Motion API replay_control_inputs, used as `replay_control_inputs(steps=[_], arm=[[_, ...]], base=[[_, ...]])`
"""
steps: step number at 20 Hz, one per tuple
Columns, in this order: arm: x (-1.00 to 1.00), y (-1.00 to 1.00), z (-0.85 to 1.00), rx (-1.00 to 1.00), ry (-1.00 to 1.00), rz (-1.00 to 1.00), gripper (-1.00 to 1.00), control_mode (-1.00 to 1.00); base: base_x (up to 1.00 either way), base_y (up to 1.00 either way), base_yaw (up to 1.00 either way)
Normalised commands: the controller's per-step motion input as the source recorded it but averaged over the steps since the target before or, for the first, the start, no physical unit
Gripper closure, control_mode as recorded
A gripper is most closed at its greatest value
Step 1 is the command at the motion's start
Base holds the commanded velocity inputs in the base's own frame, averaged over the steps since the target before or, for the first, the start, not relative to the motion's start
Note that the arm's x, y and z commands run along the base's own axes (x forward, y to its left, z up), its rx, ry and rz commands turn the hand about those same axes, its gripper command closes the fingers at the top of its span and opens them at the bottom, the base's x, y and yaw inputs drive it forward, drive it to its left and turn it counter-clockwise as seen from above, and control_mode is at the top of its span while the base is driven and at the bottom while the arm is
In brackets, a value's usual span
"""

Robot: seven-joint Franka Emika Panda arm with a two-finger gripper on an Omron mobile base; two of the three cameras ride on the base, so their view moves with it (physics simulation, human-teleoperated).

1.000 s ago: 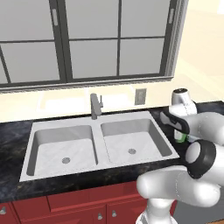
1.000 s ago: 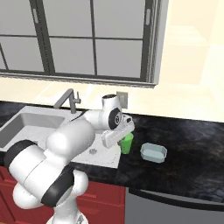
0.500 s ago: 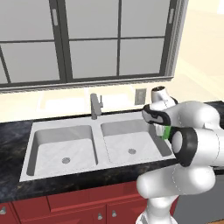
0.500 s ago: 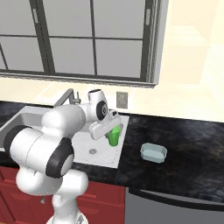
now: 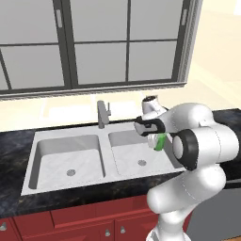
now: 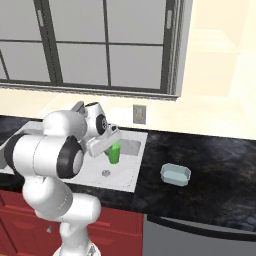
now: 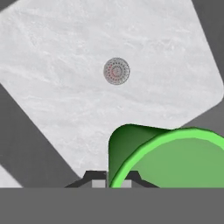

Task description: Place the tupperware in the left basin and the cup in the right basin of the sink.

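In the left base view the left basin [image 5: 66, 162] sits at centre left. Right of the divider, the gripper [image 5: 155, 140] is clamped on the cup [image 5: 160, 141], holding it above the right basin [image 5: 134, 157], near its right wall. In the hand view the drain [image 7: 117, 71] lies upper centre. At right centre of the right base view, the tupperware [image 6: 175, 174] rests on the dark counter [image 6: 215, 170].

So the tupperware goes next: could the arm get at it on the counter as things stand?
Probably not yet: the tupperware lies unobstructed, but the gripper is shut on the cup.
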Motion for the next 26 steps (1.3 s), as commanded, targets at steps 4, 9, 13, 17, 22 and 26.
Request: replay_control_inputs(steps=[4, 9, 13, 17, 22, 26], arm=[[0.16, 0.28, -0.31, 0.02, -0.05, 0.03, 1.0, -1.0], [0.26, 0.0, -0.31, 0.0, -0.08, 0.01, 1.0, -1.0], [0.45, 0.0, -0.39, 0.02, 0.0, 0.08, 1.0, -1.0], [0.38, 0.0, -0.39, 0.03, 0.04, 0.09, 1.0, -1.0], [0.2, 0.02, -0.34, 0.0, 0.01, 0.07, 1.0, -1.0], [0.06, 0.04, -0.35, 0.0, 0.02, 0.04, 1.0, -1.0]], base=[[0.0, 0.0, 0.0], [0.0, 0.0, 0.0], [0.0, 0.0, 0.0], [0.0, 0.0, 0.0], [0.0, 0.0, 0.0], [0.0, 0.0, 0.0]])
